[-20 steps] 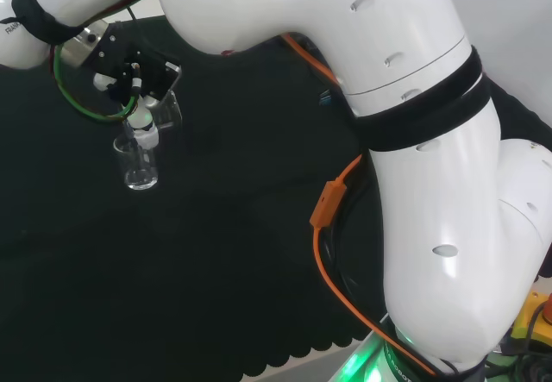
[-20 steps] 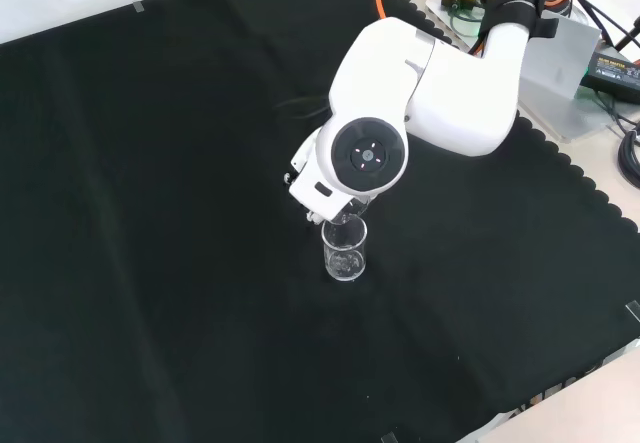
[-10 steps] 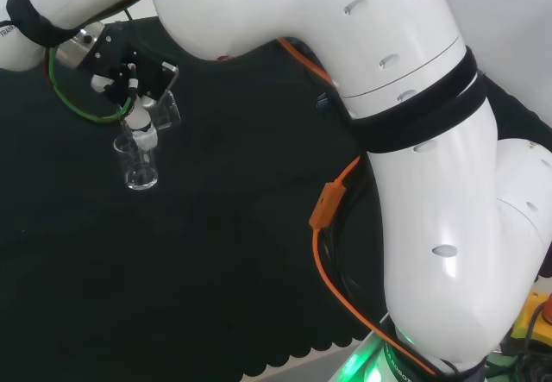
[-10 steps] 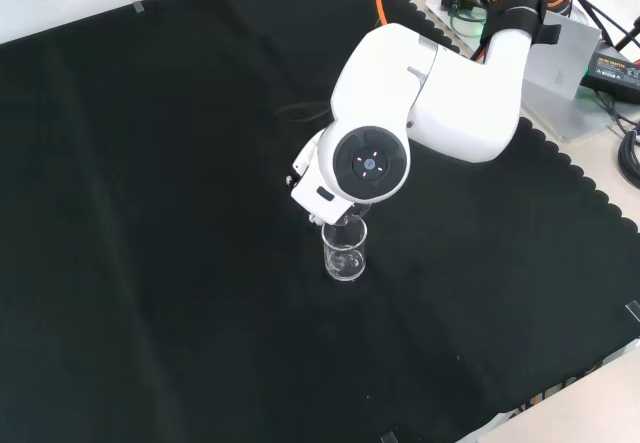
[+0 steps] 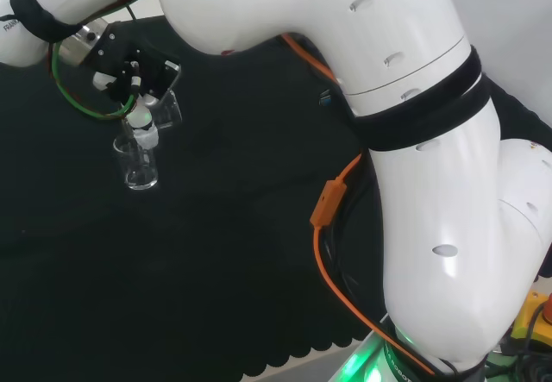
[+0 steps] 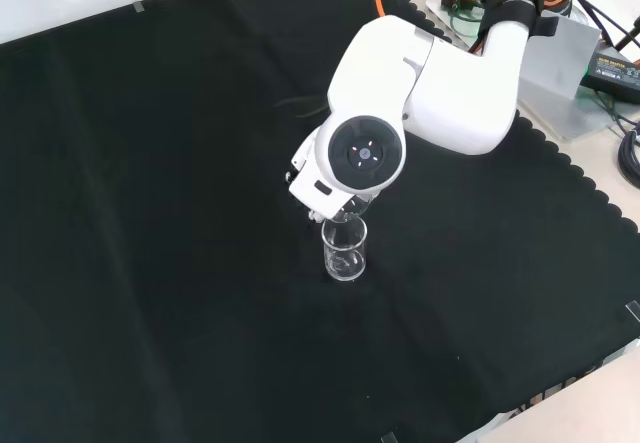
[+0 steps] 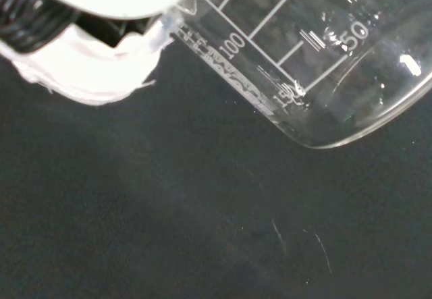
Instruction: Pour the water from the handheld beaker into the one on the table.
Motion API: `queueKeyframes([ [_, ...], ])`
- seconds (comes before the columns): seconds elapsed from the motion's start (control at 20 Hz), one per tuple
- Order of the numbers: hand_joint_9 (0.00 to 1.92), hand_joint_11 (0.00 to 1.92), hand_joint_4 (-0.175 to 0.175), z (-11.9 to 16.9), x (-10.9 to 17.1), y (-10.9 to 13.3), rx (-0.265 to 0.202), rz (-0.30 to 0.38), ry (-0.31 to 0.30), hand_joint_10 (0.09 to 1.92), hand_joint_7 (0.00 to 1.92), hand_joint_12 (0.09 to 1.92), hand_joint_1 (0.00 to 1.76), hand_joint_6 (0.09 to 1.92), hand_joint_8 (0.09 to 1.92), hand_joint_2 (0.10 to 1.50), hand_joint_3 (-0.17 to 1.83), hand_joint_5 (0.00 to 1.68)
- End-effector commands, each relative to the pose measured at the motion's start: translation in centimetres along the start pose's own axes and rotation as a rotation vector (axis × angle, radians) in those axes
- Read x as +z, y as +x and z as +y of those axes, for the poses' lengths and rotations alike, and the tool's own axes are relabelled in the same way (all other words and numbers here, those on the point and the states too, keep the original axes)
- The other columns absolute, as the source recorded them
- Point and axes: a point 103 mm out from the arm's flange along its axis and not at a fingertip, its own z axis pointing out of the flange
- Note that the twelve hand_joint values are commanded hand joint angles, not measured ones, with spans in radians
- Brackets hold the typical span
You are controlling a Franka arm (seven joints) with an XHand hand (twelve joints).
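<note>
So we've got the hand (image 5: 129,70) curled around a clear beaker (image 5: 166,110), tipped over a 2nd beaker (image 5: 138,165) standing upright on the black cloth (image 5: 224,227), right below the arm's grey-capped link (image 6: 365,153) in the front view.

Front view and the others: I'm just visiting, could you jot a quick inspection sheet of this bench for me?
Surface: black cloth with scalloped edge, covering the bench.
Job's things: table beaker upright on the cloth; handheld beaker tilted, close above it.
Clutter: nothing seen on the cloth.
Hand: hand curled round the handheld beaker.
Cables: orange cable along the arm; green cable looped by the wrist.
Surroundings: grey box and wiring beyond the cloth's edge.
</note>
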Motion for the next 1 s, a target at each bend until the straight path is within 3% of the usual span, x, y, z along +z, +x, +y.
queueKeyframes([
  [0.05, 1.72, 1.42, 0.034, -0.2, 0.0, -0.2, 0.0, 0.024, -0.021, 0.09, 1.85, 0.72, 1.17, 0.55, 0.09, 0.65, 0.63, 1.34],
  [0.35, 1.72, 1.42, 0.034, -0.5, -0.1, -0.9, 0.002, 0.086, -0.065, 0.09, 1.85, 0.72, 1.17, 0.55, 0.09, 0.65, 0.63, 1.34],
  [0.65, 1.72, 1.42, 0.034, -1.1, 0.1, -2.7, 0.018, 0.283, -0.23, 0.09, 1.85, 0.72, 1.17, 0.56, 0.09, 0.65, 0.63, 1.33],
  [1.0, 1.72, 1.42, 0.034, -1.1, 1.6, -4.3, -0.007, 0.427, -0.33, 0.09, 1.85, 0.72, 1.17, 0.56, 0.09, 0.65, 0.63, 1.33],
])
